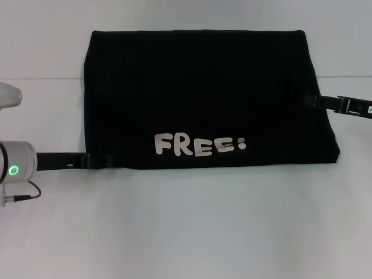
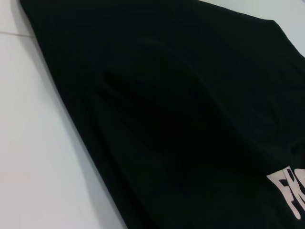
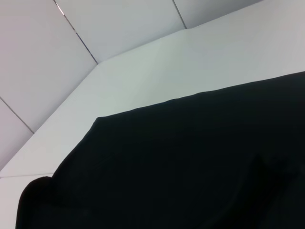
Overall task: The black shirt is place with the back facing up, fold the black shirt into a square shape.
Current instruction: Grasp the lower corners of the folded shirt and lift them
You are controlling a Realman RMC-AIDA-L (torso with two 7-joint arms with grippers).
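Observation:
The black shirt [image 1: 197, 93] lies flat on the white table [image 1: 186, 232] as a wide folded rectangle. White "FREE:" lettering [image 1: 199, 144] faces up along its near edge. My left gripper [image 1: 102, 160] reaches in low from the left and meets the shirt's near left corner. My right gripper [image 1: 311, 100] reaches in from the right and meets the shirt's right edge about halfway up. The left wrist view shows the shirt [image 2: 181, 119] up close, with part of the lettering [image 2: 288, 191]. The right wrist view shows the plain black cloth [image 3: 190, 167].
My left arm's white wrist with a green light [image 1: 13, 170] and a thin cable [image 1: 26, 195] sit at the left edge. White table surface runs in front of the shirt and on both sides. A white panelled wall [image 3: 95, 28] stands behind the table.

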